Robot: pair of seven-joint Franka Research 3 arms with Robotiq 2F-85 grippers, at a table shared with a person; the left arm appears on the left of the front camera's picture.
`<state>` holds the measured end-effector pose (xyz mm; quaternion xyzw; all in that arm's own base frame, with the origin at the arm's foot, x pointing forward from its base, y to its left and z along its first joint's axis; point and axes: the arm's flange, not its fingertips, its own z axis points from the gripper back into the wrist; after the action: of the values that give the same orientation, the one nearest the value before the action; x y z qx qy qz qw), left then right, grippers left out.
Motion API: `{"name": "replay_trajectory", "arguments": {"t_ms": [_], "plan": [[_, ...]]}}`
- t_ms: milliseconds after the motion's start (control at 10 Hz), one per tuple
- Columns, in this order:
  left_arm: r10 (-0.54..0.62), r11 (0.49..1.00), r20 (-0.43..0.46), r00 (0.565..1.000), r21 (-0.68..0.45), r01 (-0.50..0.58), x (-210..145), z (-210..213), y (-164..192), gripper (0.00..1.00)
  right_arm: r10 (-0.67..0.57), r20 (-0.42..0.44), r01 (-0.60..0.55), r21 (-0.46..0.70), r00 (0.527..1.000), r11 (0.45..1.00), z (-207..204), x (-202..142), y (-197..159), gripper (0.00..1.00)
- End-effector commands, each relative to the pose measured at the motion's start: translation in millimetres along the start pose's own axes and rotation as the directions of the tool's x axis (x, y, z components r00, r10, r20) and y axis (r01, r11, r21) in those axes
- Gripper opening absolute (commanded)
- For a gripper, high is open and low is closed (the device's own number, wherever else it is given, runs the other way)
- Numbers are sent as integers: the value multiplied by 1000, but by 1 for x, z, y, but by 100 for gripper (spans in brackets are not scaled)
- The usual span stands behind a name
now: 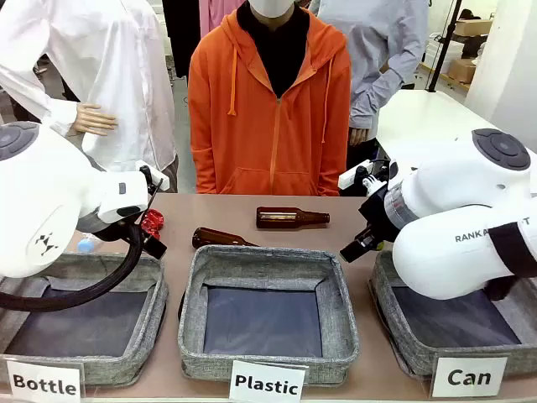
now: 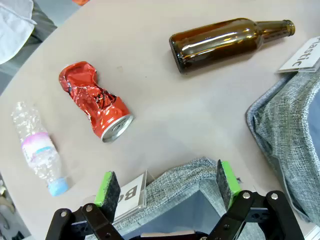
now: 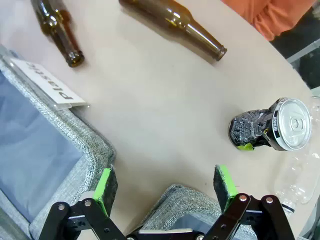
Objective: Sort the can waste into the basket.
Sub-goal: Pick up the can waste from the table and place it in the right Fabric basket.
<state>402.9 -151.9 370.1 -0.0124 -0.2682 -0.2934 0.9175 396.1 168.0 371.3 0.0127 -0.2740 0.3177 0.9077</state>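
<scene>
Both cans lie out on the smooth tan table [image 3: 165,100], and neither is in the Can basket [image 1: 384,306], the grey woven one with the dark lining at the robot's far right. The right gripper [image 3: 165,185] hangs over a woven rim that I take to be that basket's corner, jaws wide apart with nothing between them. The black can [image 3: 265,129] lies ahead of it and out past the pad on the picture's right side, so the gap is not lined up on it. Its long axis runs nearly crosswise in the wrist view, with the flat silver top turned rightward and the body dented, pale print on black. I'd judge this arm the nearer 1 to both that can and the basket. The left gripper [image 2: 167,184], jaws also spread and empty, sits above the Bottle basket [image 2: 185,182]. The red can [image 2: 95,105] lies ahead and left of its gap, slanting, with the open mouth end toward the pads. It is shiny thin metal, crushed into sharp creases, so a grip would likely land on uneven faces. A clear plastic bottle [image 2: 39,147] lies just beside it and a smooth brown glass bottle [image 2: 225,42] farther off. From there the Plastic basket [image 1: 268,315] stands between this arm and the Can basket.
</scene>
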Motion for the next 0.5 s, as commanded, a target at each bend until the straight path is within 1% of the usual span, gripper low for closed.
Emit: {"name": "replay_trajectory", "arguments": {"t_ms": [0, 400], "plan": [[0, 1000, 0, 1000, 0, 0, 0, 0, 0, 100, 0, 0, 0, 0, 1000, 1000, 0, 0, 0, 100], [0, 1000, 0, 1000, 0, 0, 0, 0, 0, 100, 0, 0, 0, 0, 1000, 1000, 0, 0, 0, 100]]}}
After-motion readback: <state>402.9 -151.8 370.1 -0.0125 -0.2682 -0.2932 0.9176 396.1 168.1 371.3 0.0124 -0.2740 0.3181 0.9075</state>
